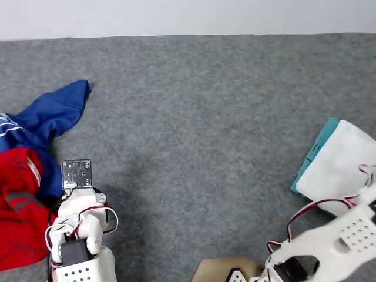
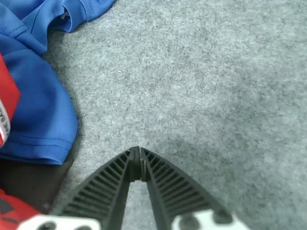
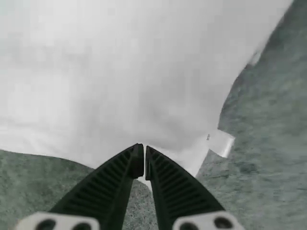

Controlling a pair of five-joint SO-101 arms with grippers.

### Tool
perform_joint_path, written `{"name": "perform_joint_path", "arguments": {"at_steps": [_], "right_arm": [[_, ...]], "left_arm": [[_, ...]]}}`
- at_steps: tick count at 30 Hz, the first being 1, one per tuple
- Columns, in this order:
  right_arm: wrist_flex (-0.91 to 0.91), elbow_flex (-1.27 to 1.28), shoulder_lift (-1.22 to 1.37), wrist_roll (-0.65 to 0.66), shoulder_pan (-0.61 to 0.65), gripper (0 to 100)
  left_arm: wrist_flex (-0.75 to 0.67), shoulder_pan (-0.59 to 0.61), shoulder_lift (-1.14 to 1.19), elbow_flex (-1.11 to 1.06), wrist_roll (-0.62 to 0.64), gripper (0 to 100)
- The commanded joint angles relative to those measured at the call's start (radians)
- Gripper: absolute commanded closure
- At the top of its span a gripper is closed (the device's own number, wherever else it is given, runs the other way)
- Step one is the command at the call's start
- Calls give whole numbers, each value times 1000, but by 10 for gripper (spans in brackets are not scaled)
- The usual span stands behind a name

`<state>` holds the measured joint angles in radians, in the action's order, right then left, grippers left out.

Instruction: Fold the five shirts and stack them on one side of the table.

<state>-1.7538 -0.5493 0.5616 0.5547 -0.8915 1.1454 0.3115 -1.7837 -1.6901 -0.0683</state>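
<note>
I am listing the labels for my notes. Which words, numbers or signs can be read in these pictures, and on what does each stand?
Nothing can be read for certain.
Blue shirt: white print, cut off at the edge, unreadable.
Red shirt: white tag with dark print, too blurred; grey print, too small.
White shirt: small tag with a tiny mark, unreadable.

The shirt pile (image 1: 26, 176) lies at the left edge of the table (image 1: 205, 117), the shirt stack (image 1: 343, 167) at its right.
</note>
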Motion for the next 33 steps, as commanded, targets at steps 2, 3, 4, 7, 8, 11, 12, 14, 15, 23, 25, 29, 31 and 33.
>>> {"name": "perform_joint_path", "arguments": {"at_steps": [2,3,4,7,8,11,12,14,15,23,25,29,31,33], "right_arm": [[-39,-54,-186,5,65,987],[-39,-54,-217,5,74,987],[-39,-51,-248,5,87,988],[-39,-48,-314,5,114,988],[-39,-48,-331,5,120,988],[-41,-43,-369,-31,137,988],[-41,-32,-380,-60,143,988],[-41,2,-414,-98,168,989],[-41,28,-435,-112,182,989],[-41,338,-723,-279,406,989],[-39,420,-788,-321,467,989],[-39,545,-901,-365,556,989],[-39,594,-943,-368,585,988],[-39,640,-974,-385,602,988]], "left_arm": [[6,5,-3,4,9,994],[6,5,-3,4,9,994],[6,5,-3,4,9,994],[6,5,-3,4,9,994],[6,5,-3,4,9,994],[6,5,-3,4,9,994],[6,5,-3,4,9,994],[6,5,-3,4,9,994],[6,5,-3,4,9,994],[6,5,-3,4,9,994],[6,5,-3,4,8,994],[6,2,-2,4,6,993],[6,0,-3,4,6,993],[6,0,-2,4,9,993]]}}
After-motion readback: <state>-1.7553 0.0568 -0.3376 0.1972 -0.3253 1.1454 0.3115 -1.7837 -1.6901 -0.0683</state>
